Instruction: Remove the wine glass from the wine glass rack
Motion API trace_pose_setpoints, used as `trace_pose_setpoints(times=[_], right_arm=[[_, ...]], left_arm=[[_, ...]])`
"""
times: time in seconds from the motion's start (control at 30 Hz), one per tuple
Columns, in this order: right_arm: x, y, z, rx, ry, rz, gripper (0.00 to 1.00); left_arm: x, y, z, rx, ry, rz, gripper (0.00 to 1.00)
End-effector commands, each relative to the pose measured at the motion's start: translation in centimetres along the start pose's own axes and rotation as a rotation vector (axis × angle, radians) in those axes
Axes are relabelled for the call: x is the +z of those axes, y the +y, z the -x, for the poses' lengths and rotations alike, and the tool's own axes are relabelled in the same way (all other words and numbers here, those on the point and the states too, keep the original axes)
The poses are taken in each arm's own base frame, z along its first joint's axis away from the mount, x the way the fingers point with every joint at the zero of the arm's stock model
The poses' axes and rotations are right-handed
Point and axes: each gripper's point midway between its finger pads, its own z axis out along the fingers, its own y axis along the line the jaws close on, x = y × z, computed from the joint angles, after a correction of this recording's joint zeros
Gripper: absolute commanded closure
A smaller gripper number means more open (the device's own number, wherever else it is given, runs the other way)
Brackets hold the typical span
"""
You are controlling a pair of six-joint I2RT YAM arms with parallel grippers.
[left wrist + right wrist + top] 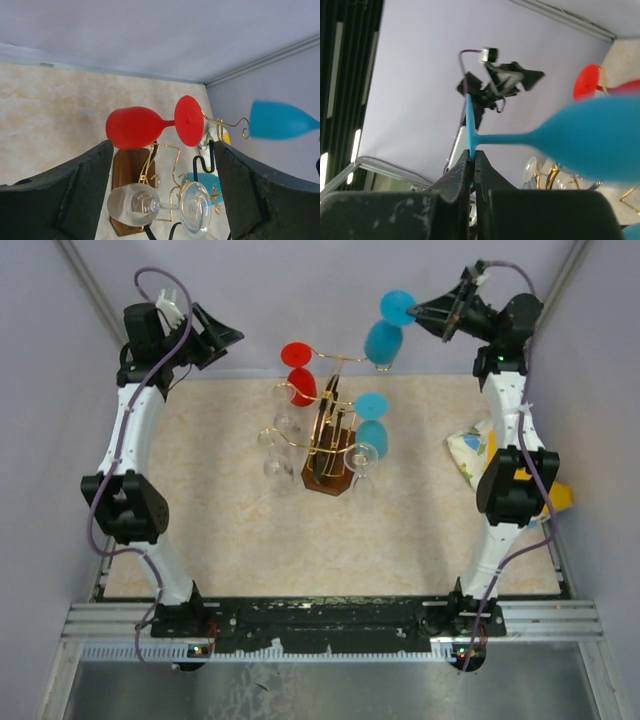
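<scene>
Overhead one red glass [302, 386], two blue; right jaws clamped on a blue glass [383, 340], left jaws apart.

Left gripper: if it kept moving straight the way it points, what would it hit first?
Probably the red wine glass hanging on the wine glass rack, ahead of the open left gripper, though depth is unclear.
</scene>
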Motion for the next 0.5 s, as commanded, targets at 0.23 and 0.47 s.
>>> trace_pose_setpoints(times=[0.23,0.47], right_arm=[[-2.6,9.2,-1.8,-0.225,0.065,0.237,1.00],[-4.1,6.6,4.2,-0.363,-0.151,-0.061,1.00]], left_arm=[[5.3,-1.3,-0.2,-0.091,0.063,-0.205,0.16],[8.3,-2.2,-1.8,-0.076,0.106,-0.278,0.18]])
